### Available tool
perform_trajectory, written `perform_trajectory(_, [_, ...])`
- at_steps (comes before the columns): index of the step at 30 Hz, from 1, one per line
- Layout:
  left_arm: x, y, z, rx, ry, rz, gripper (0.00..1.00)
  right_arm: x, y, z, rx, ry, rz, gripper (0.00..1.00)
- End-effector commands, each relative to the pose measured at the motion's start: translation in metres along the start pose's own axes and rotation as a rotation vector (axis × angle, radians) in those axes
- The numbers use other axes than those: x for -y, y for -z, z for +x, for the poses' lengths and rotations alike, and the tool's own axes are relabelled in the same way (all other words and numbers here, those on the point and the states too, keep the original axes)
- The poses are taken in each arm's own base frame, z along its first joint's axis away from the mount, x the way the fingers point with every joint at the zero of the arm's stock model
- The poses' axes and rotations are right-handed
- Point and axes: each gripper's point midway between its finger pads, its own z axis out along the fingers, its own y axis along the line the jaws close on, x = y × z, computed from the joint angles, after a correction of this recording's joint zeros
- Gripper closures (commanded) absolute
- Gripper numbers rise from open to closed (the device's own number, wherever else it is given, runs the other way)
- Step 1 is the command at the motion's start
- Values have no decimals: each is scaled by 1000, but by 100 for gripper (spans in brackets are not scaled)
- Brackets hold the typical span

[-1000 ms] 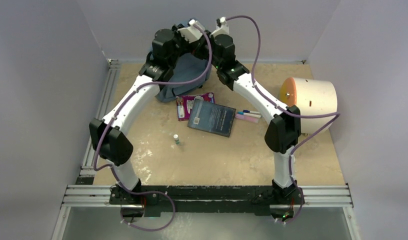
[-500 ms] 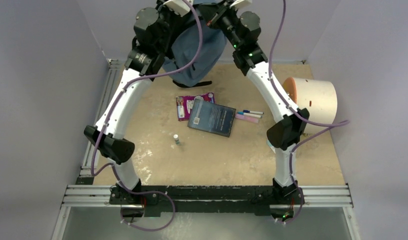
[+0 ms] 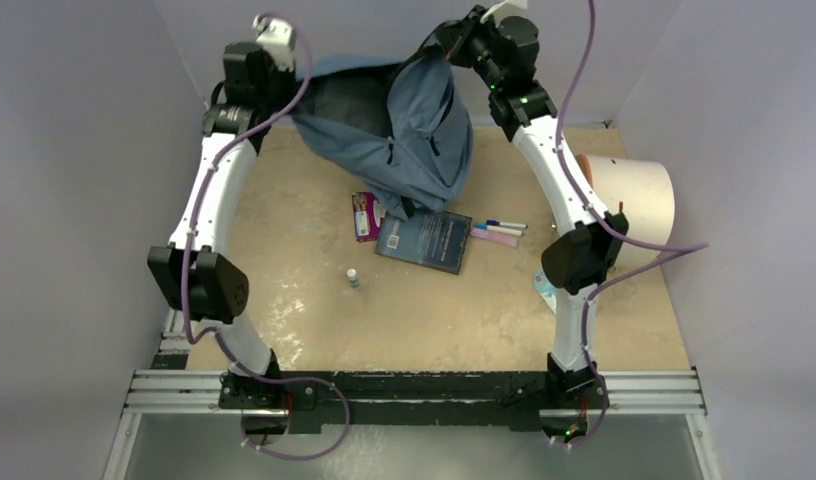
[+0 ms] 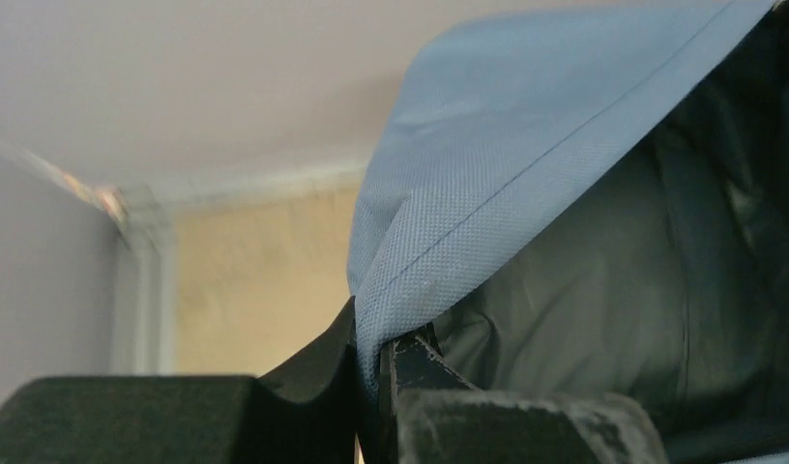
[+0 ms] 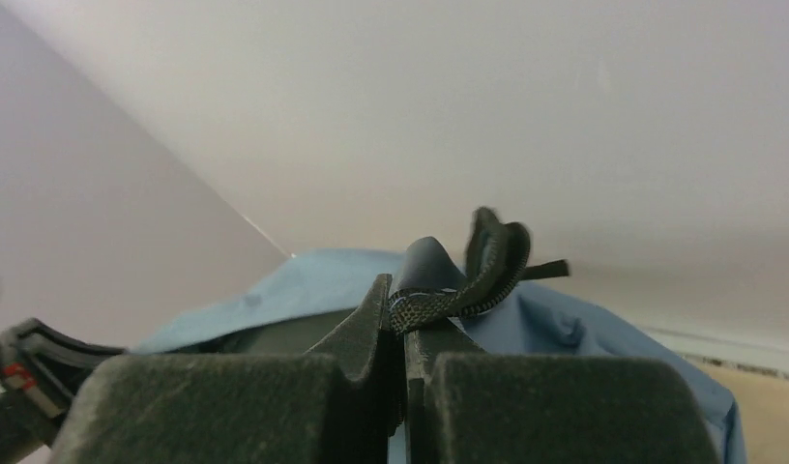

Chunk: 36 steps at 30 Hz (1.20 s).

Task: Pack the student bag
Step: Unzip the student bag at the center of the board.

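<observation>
Two pinches hold the student bag [image 3: 404, 130] up. Left gripper [image 4: 376, 353]: fingers pressed together on a fold of the blue-grey rim fabric, w/ dark lining showing just behind it. Right gripper [image 5: 402, 324]: fingers clamped on a black webbing loop [image 5: 487, 266], prob. the top handle or a strap end, w/ blue fabric below.

In the top view the 2 grips sit well apart & high, at the far side of the table [image 3: 314, 310]. That stretches the mouth open between them, dark inside visible toward the left arm. Likely reason: open up the main compartment so sth can go in. Neither gripper is free to load, though.

Bag itself: soft, grey-blue, hanging slack from both pinches. Body sags down & to the right, front w/ dark zipper lines facing the camera. Its lowest corner droops over the pink packet [image 3: 363, 215] & the far corner of the dark book [image 3: 429, 240]; can't tell if it touches them. Pens [image 3: 499, 230] lie just beside the book, a small bottle [image 3: 353, 278] sits nearer the arms, & a white cylinder [image 3: 629, 195] stands off to the right. Nothing looks packed yet.
</observation>
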Motion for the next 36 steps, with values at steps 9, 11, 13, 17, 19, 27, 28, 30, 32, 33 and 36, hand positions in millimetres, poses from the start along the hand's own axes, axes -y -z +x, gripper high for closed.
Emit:
perform_trajectory(9, [-38,68,145,-136,576,14,100,-34,-30,18,22,-1,-233,100])
perform_trajectory(11, [-36,75,154,-129,606,8,100,-63,-32,39,-7,6,-305,100])
perform_trajectory(13, [-35,82,159,-120,634,9,100,-91,-33,61,-32,19,-361,100])
perform_trajectory(17, [-40,94,166,-98,721,9,100,-138,-29,100,-70,-26,-461,100])
perform_trajectory(19, [-47,100,170,-75,802,17,100,-161,-25,115,-87,-48,-518,100])
perform_trajectory(27, [-60,120,192,24,1066,23,100,-218,0,183,-195,-19,-684,96])
perform_trajectory(28, [-62,122,194,34,1091,16,100,-218,1,189,-209,-11,-688,96])
perform_trajectory(30, [-66,127,199,58,1149,1,100,-218,3,196,-226,1,-691,94])
perform_trajectory(32, [-70,133,205,95,1238,-12,100,-218,5,202,-242,6,-702,90])
perform_trajectory(33, [-73,137,209,121,1293,-16,100,-217,5,204,-250,8,-702,88])
perform_trajectory(36, [-84,144,215,200,1442,-12,100,-214,6,206,-262,7,-687,87])
